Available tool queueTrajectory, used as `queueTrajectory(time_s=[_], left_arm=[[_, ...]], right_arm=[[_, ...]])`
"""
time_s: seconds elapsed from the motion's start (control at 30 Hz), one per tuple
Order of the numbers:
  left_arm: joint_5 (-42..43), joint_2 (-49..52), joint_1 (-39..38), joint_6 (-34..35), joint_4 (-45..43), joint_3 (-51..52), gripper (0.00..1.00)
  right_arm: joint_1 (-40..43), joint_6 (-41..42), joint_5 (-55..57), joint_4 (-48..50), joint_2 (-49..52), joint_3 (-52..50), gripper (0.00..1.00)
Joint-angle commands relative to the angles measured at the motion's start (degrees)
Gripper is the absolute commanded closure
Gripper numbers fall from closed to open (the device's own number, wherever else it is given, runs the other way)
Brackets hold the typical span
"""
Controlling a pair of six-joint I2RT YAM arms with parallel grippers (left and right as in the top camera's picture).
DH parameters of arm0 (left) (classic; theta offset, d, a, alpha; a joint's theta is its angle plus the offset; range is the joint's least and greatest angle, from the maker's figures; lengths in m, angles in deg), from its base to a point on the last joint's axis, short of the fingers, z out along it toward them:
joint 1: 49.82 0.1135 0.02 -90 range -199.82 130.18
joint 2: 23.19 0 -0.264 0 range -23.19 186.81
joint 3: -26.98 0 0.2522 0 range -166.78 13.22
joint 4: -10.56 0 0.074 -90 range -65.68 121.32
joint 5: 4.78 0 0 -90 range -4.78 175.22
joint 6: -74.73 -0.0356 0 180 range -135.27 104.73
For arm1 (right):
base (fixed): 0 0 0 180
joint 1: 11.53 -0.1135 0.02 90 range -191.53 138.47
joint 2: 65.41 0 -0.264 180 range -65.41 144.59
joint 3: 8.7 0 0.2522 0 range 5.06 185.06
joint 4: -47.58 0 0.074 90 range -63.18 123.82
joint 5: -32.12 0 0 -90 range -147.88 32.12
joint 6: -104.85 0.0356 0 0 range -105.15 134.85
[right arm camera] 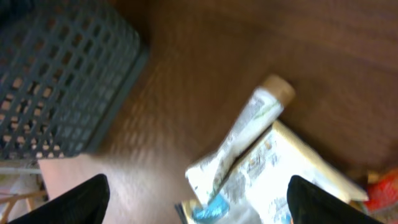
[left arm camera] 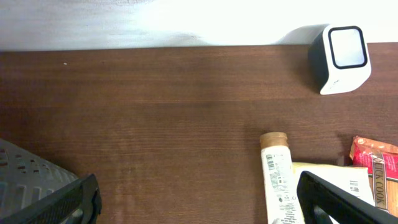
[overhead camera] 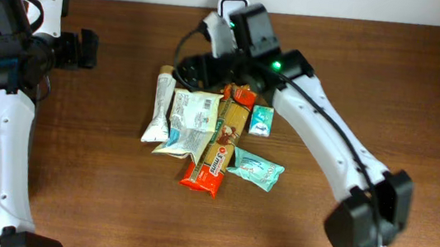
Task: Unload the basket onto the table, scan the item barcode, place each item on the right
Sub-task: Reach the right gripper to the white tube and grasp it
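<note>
Right gripper (right arm camera: pixel 198 202), fingers spread and empty, is hovering over the tube (right arm camera: pixel 249 130); left gripper (left arm camera: pixel 199 202), likewise released, is facing the scanner (left arm camera: pixel 342 56).

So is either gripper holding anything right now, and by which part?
Nothing is held; the left gripper and right gripper both stand open, empty.

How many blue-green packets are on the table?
2. One small teal box sits at the pile's right edge. One flat teal wrapper lies below it in the overhead view. A bluish patch on the white pouch is part of its own print.
</note>
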Motion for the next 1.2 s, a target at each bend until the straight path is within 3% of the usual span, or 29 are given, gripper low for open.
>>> queueTrajectory(time_s=[0.0,0.13,0.33,0.77,1.03,1.17], left_arm=[[0.6,-0.7,0.2,0.5,0.0,-0.2,0.01],[0.7,-0.7,0.2,0.5,0.0,-0.2,0.01],[0.7,-0.7,0.2,0.5,0.0,-0.2,0.01],[0.7,-0.7,0.2,0.5,0.0,-0.2,0.01],[0.7,-0.7,0.2,0.5,0.0,-0.2,0.0],[0.7,-0.7,0.2,0.5,0.0,-0.2,0.01]], right_arm=[[-2.0,4.7,4.8,-2.3,7.4,9.0,0.14],[-5.1,8.8,10.3,-1.6,11.1,9.3,0.17],[-8.1,14.8,12.6,0.0,17.1,9.3,0.32],[-9.5,18.7,8.9,0.3,28.7,9.3,0.38],[-9.5,15.7,12.4,-0.4,30.6,9.0,0.61],[-9.1,15.5,11.9,-1.3,30.0,9.2,0.79]])
